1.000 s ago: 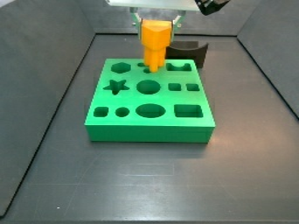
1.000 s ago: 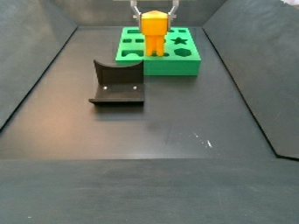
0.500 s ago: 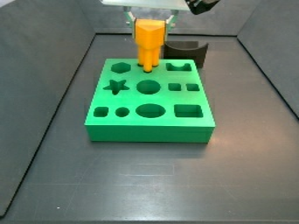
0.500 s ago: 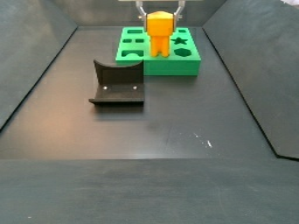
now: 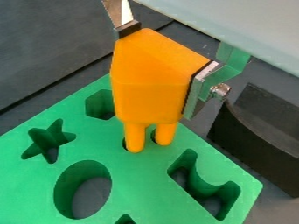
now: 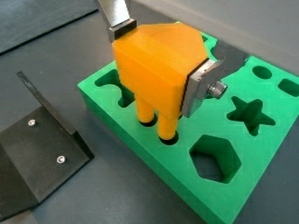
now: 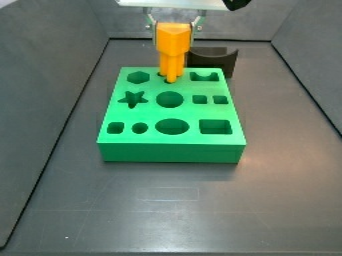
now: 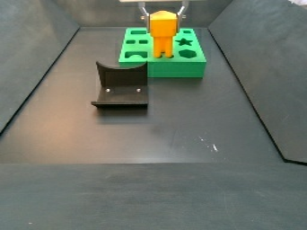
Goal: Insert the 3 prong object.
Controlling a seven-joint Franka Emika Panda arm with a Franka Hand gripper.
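Note:
The 3 prong object [image 5: 152, 83] is a bright orange block with prongs pointing down. My gripper [image 5: 163, 57] is shut on it, with a silver finger [image 5: 205, 86] pressed on each side. It stands upright over the back row of the green board [image 5: 140, 178]. The prong tips are just above small round holes there. The object [image 6: 158, 74], gripper [image 6: 158, 54] and board [image 6: 228, 199] also show in a wrist view. In both side views the object [image 7: 171, 45] [image 8: 161, 27] is held just above the board [image 7: 174, 147] [image 8: 180, 70] by the gripper [image 7: 174, 22] [image 8: 161, 9].
The dark fixture [image 8: 120, 87] stands on the floor beside the board; it also shows in a side view [image 7: 217, 58] and in both wrist views [image 5: 263, 131] [image 6: 35, 157]. The board has star, round, oval, square and hexagon cutouts. Dark walls enclose the floor.
The gripper, holding the orange object, has shifted slightly sideways over the board's back row. The board and fixture have not moved.

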